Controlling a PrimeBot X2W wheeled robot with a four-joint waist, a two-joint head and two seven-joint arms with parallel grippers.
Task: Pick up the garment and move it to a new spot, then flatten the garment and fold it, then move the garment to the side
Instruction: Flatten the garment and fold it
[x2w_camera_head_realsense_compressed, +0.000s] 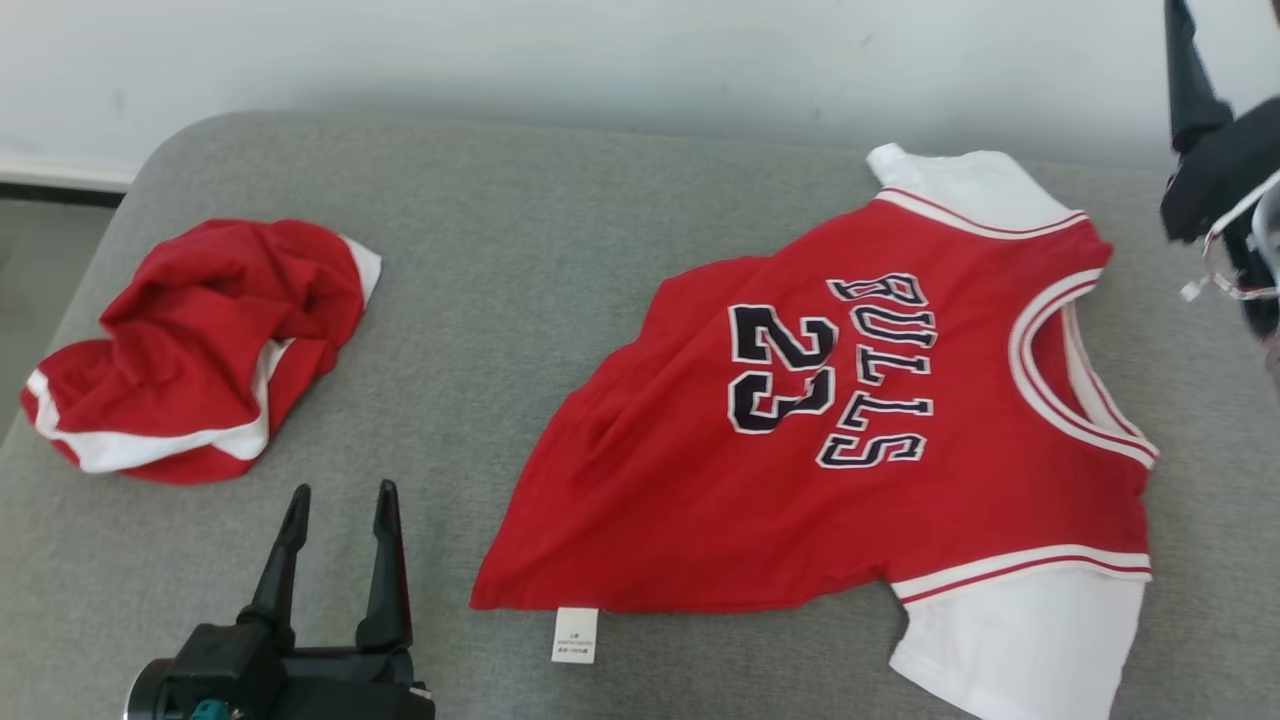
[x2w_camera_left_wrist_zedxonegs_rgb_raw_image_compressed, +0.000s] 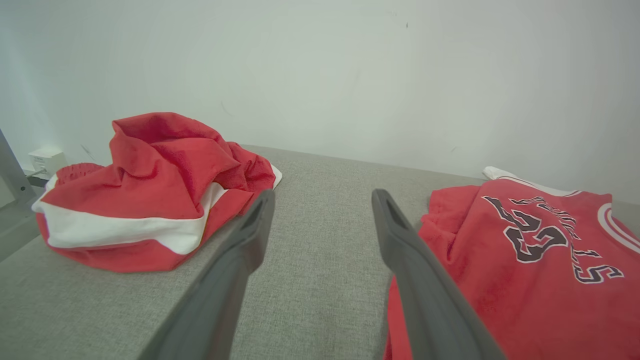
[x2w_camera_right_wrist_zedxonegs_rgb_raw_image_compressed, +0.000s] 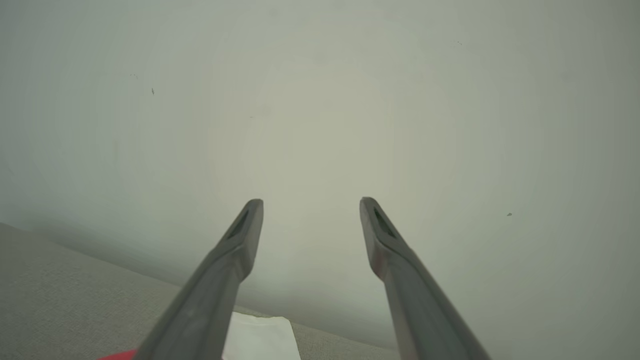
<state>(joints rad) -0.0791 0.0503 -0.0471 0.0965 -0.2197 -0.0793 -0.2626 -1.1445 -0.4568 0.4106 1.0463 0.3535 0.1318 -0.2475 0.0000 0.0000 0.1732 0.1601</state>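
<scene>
Our right pincer (x2w_camera_right_wrist_zedxonegs_rgb_raw_image_compressed: 310, 202) hangs spread and empty at two o'clock; the left pincer (x2w_camera_head_realsense_compressed: 340, 495), also spread, waits at seven. The jersey (x2w_camera_head_realsense_compressed: 850, 450) lies between on the grey cushion (x2w_camera_head_realsense_compressed: 560, 250) — we'd pinch hem and shoulder, then tug outward, low, to smooth it.

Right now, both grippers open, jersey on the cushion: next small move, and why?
Probably lower the left gripper to the near hem corner of the Bulls jersey and tug it leftward. Both grippers stand open and empty, the right gripper raised by the collar end, and the hem lies slanted and rippled, so it looks not flat enough to fold.
</scene>
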